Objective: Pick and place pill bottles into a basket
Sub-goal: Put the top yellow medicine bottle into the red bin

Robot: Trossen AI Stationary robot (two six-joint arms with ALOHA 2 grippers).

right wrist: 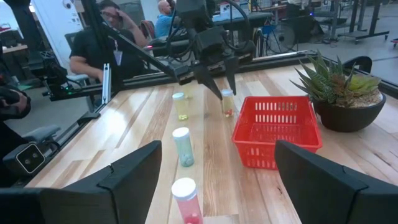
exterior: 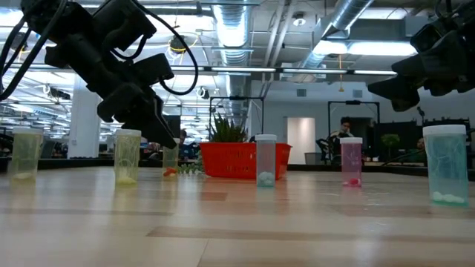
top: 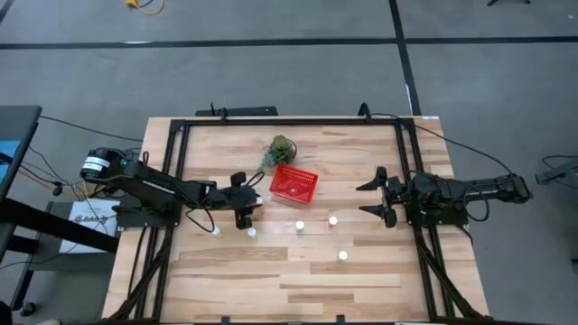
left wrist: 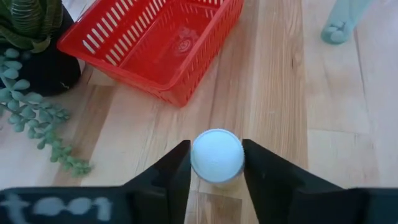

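My left gripper (top: 249,204) stands just left of the red basket (top: 293,184), its fingers around a small pill bottle with a white cap (left wrist: 216,155). The bottle also shows in the right wrist view (right wrist: 227,102) and, far off, in the low view (exterior: 171,160). Several other clear, white-capped pill bottles stand upright on the table: (top: 216,231), (top: 251,232), (top: 300,226), (top: 332,219), (top: 342,255). The basket is empty (left wrist: 155,43). My right gripper (top: 381,199) is open and empty above the table's right side. My left gripper pinches the bottle's cap (left wrist: 200,163) between its two fingers (left wrist: 175,171), one on each side. The fingers slant down from the table's left. The bottle is upright, and its base seems to rest on the table (exterior: 171,175).
A potted green plant (top: 280,150) with trailing leaves (left wrist: 37,118) stands behind the basket's far left corner. A black frame (top: 289,121) runs along the table's edges. People sit beyond the table in the right wrist view (right wrist: 102,43).
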